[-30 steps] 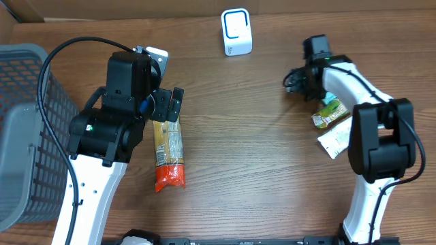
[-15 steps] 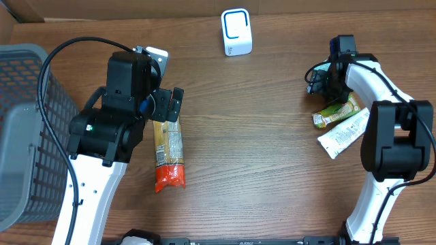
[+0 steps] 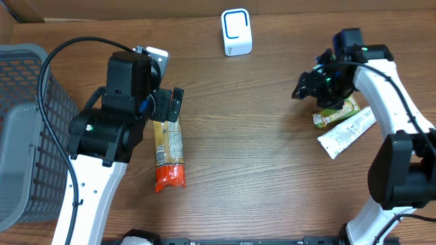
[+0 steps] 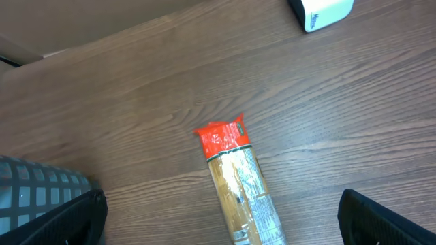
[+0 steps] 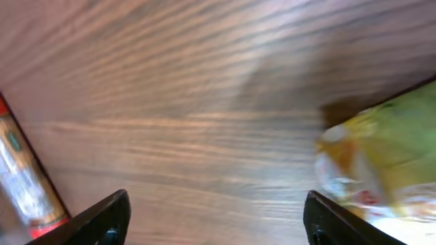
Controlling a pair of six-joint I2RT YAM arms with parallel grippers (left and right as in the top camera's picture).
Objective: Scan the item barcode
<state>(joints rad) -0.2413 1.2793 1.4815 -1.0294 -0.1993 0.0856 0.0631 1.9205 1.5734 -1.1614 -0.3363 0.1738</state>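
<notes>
Grey basket (image 3: 27,136) is set at the worktop's (image 3: 245,156) left edge. Left claw (image 3: 165,107) is seen wide open above the pasta packet (image 3: 169,153), which is laid flat. Right claw (image 3: 308,87) is spread open and empty, beside 2 pouches: white pouch (image 3: 347,134), green pouch (image 3: 337,112). Scanner (image 3: 236,32) is stood at the far edge.

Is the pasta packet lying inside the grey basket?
No, the pasta packet lies flat on the wooden table, to the right of the grey basket and outside it.
</notes>
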